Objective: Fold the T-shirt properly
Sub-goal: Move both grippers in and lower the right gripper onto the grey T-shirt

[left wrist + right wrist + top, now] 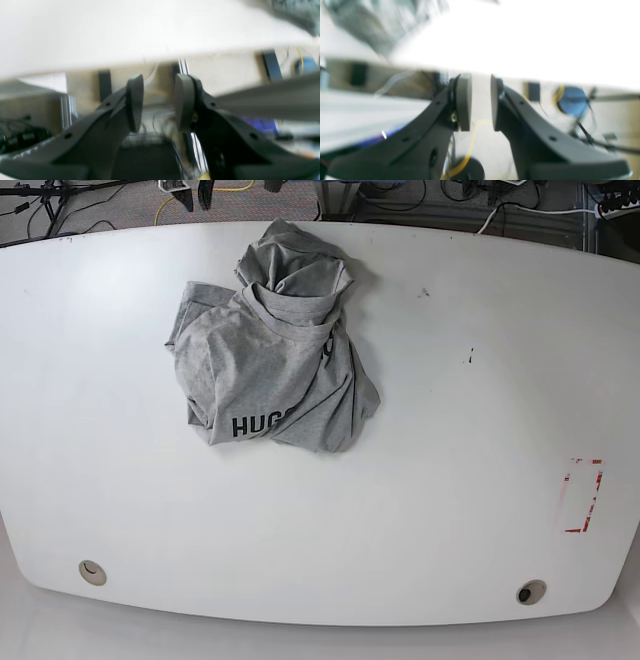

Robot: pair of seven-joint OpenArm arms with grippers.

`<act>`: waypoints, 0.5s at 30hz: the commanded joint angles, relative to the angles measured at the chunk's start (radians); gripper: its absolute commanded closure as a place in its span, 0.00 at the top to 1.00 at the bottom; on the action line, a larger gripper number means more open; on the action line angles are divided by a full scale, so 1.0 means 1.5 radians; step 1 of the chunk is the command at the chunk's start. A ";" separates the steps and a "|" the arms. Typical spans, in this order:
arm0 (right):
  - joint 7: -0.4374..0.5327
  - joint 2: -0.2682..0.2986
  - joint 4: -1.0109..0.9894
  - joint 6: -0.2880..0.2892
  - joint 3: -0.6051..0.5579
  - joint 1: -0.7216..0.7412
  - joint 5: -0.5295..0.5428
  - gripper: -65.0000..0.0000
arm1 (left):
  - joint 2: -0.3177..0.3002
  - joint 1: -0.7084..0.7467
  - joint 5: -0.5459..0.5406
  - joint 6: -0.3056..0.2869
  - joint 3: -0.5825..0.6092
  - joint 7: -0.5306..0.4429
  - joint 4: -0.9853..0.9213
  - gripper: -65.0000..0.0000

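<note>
A grey T-shirt [275, 350] with black lettering lies crumpled in a heap on the white table [450, 480], left of centre toward the far edge. My gripper tips just show at the top edge of the base view. In the blurred left wrist view my left gripper [160, 81] hangs below the table's edge [125, 32], jaws apart with nothing between them; a grey patch of the T-shirt [295, 10] shows at the top right. My right gripper [480, 82] also sits by the table edge [520, 37], with a narrower gap and empty. The T-shirt [382, 22] appears blurred at the top left.
A red rectangle outline [582, 495] is marked on the table near its right edge. Two round cable holes [92, 572] [530, 591] sit near the front edge. Cables and stands lie on the floor beyond the far edge. A blue round object [571, 101] sits under the table.
</note>
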 commanded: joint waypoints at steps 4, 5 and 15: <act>0.014 0.003 0.009 0.001 0.004 0.045 0.003 0.20 | 0.001 -0.050 -0.004 0.002 0.005 -0.021 0.008 0.31; 0.014 0.003 0.009 0.001 0.004 0.052 0.003 0.20 | 0.001 -0.060 -0.004 0.002 0.007 -0.021 0.008 0.31; 0.013 -0.001 0.008 0.002 -0.001 0.149 0.003 0.57 | -0.018 -0.163 -0.001 0.000 0.043 -0.020 0.008 0.62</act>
